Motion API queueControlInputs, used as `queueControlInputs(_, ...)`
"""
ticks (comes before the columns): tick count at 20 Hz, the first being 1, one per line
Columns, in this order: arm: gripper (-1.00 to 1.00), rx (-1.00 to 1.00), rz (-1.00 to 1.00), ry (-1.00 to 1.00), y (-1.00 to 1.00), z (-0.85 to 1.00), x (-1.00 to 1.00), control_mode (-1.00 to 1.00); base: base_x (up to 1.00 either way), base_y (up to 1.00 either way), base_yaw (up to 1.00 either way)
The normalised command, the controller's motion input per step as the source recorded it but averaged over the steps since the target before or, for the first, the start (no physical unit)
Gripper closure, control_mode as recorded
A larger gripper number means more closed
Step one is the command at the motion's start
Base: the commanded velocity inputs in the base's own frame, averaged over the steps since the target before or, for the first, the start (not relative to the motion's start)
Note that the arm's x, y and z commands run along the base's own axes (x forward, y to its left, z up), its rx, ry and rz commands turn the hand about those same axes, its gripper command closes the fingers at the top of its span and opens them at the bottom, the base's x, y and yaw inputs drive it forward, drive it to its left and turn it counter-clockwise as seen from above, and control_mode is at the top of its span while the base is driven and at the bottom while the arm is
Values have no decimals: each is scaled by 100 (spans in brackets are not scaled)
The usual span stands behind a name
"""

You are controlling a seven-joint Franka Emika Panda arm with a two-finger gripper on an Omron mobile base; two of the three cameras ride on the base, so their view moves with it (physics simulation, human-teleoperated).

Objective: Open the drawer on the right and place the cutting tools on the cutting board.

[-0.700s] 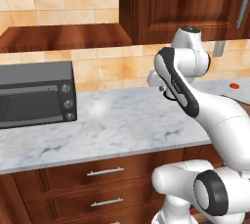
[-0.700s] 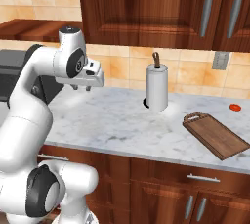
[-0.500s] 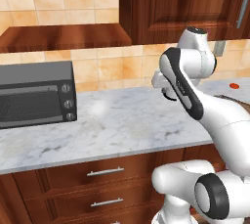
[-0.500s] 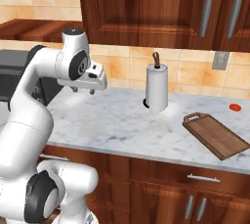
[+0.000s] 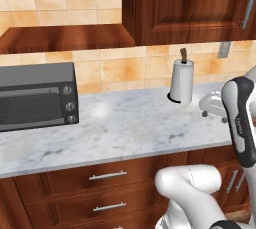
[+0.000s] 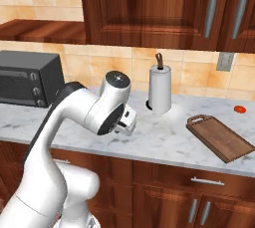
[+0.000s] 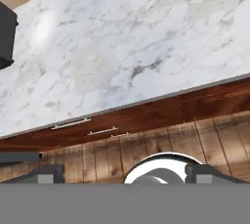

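Note:
The cutting board [image 6: 219, 138], dark brown with a loop handle, lies flat on the marble counter at the right. Under it the drawer [image 6: 209, 179] shows a closed reddish-brown front with a metal handle. The cutting tools are hidden. My gripper [image 6: 127, 122] hangs over the floor in front of the counter, well left of the board, pointing down. In the hand view the gripper [image 7: 127, 174] is open, with nothing between its fingertips [image 7: 49, 173]. From the left base camera the gripper [image 5: 212, 114] appears beside the paper-towel roll.
A white paper-towel roll [image 6: 160, 90] stands at the back wall. A dark toaster oven [image 5: 37, 95] fills the counter's left end. A small red object [image 6: 239, 108] lies at the far right. More closed drawer fronts [image 5: 107, 175] run below the counter edge [image 7: 146, 101].
The arm has swung down and to the right. The hand came lower and back from the counter, but is still well above counter height. The paper-towel roll now shows in the left base view. Jaws stay open.

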Motion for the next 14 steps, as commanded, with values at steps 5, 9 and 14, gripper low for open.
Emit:
queueControlInputs(5, -100, 23, -24, -6, -100, -65, -97, -100, 0, 0, 0)
queueControlInputs(9, -100, 24, -29, -3, -100, -67, -76, -100, 0, 0, 0)
queueControlInputs(14, -100, 29, -32, -6, -100, -59, -65, -100, 0, 0, 0)
